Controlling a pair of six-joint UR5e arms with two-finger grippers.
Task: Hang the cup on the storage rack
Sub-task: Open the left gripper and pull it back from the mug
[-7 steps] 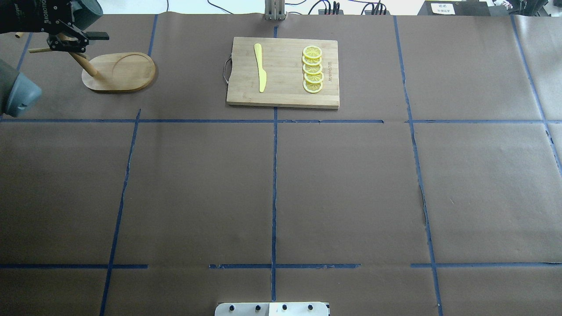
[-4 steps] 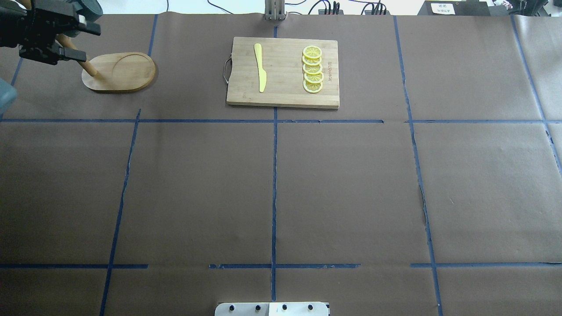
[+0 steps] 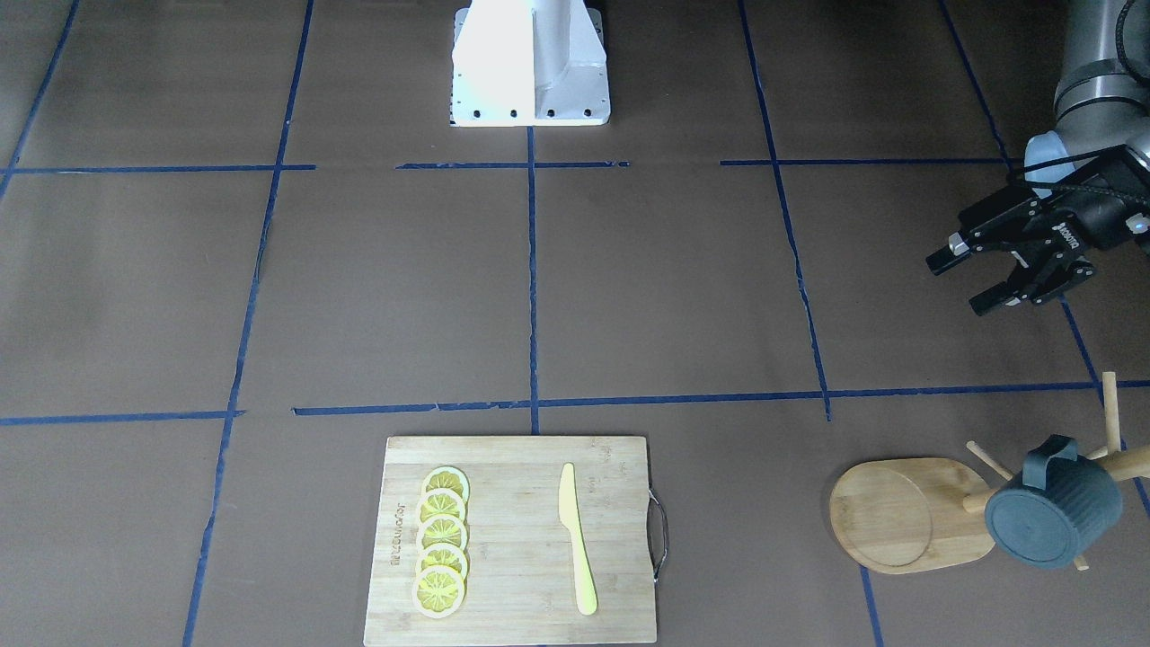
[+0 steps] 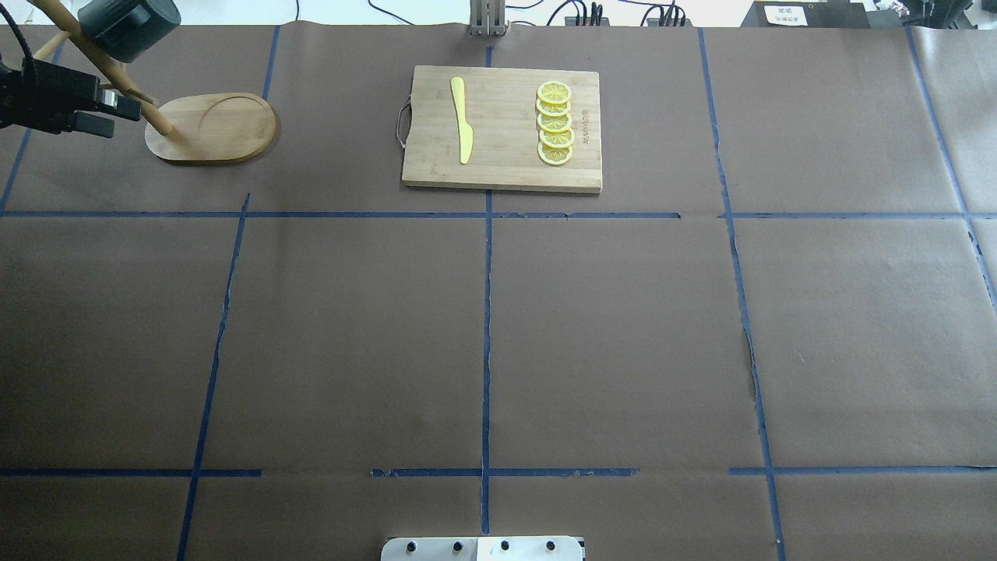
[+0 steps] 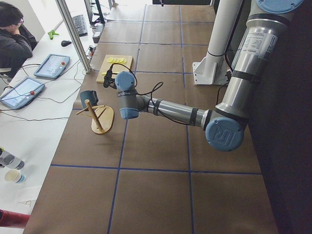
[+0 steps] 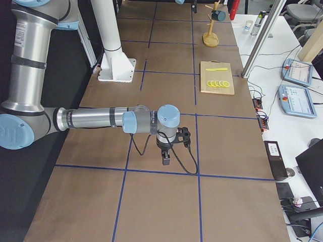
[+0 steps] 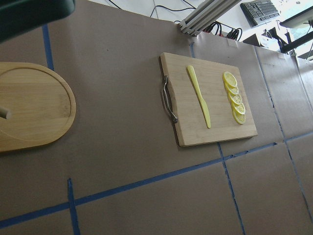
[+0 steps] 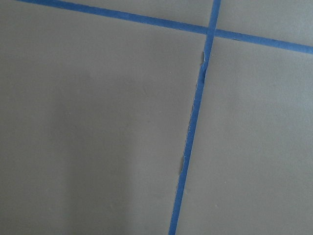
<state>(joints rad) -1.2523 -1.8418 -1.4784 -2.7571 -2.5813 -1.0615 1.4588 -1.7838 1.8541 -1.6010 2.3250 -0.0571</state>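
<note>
The dark blue-grey cup (image 3: 1051,512) hangs by its handle on a peg of the bamboo storage rack (image 3: 898,514), bottom facing the front camera. It also shows in the overhead view (image 4: 128,27), above the rack's base (image 4: 214,127) at the far left. My left gripper (image 3: 959,285) is open and empty. It hovers apart from the rack, on the robot's side of it, and shows at the overhead view's left edge (image 4: 114,118). My right gripper (image 6: 165,159) shows only in the right side view, low over the paper; I cannot tell if it is open or shut.
A wooden cutting board (image 4: 506,160) lies at the far middle of the table. It carries a yellow knife (image 4: 463,121) and several lemon slices (image 4: 554,123). Blue tape lines cross the brown paper. The robot base (image 3: 530,63) stands at the near edge. An operator (image 5: 12,39) sits beside the table.
My left gripper has drawn back from the rack, leftward and toward the robot, open throughout. The cup stays hanging on the peg. The rack's base has not moved.
</note>
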